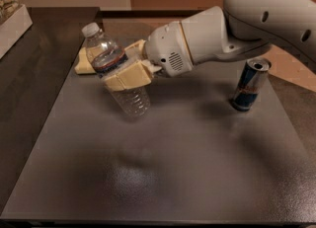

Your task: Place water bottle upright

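Gripper point(111, 71) sits over the far-left part of the grey table point(187, 172), at the end of the white arm point(237, 29) that reaches in from your upper right. Its tan fingers point(129, 77) are closed around the water bottle point(105, 54), one in front across the label band and the other showing behind the bottle on the right. You have a firm hold at mid-body.

Bottle attitude is tilted, not upright. The white cap points up and to the left, and the clear ribbed base angles down and to the right toward the tabletop. You cannot tell from this view whether the base touches the surface or hangs just above it.

A blue-and-silver can point(249, 85) stands upright on the right side of the table, well apart from the bottle and below the arm's elbow. A pale box point(12, 22) sits at the far-left edge, off the grey surface.
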Available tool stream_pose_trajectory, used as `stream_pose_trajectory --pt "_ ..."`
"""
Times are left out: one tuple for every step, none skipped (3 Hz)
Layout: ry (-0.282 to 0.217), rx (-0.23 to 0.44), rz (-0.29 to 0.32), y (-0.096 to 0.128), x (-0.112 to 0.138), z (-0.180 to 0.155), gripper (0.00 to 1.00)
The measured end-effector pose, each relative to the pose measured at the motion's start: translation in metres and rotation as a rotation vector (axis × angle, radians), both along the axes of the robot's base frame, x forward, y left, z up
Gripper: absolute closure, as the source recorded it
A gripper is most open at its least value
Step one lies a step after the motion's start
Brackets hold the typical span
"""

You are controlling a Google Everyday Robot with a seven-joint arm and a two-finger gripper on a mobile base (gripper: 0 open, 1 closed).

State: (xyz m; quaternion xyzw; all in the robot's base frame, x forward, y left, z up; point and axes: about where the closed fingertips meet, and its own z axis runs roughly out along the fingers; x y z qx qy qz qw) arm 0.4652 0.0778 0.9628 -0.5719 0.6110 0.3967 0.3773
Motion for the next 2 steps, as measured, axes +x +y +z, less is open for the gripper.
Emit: stream_pose_trajectory --pt "-0.005 0.028 -0.013 -0.0018 -0.0029 0.0001 1.00" --pt "-0.032 0.105 -0.045 -0.0004 -0.0044 0.0006 1.00"
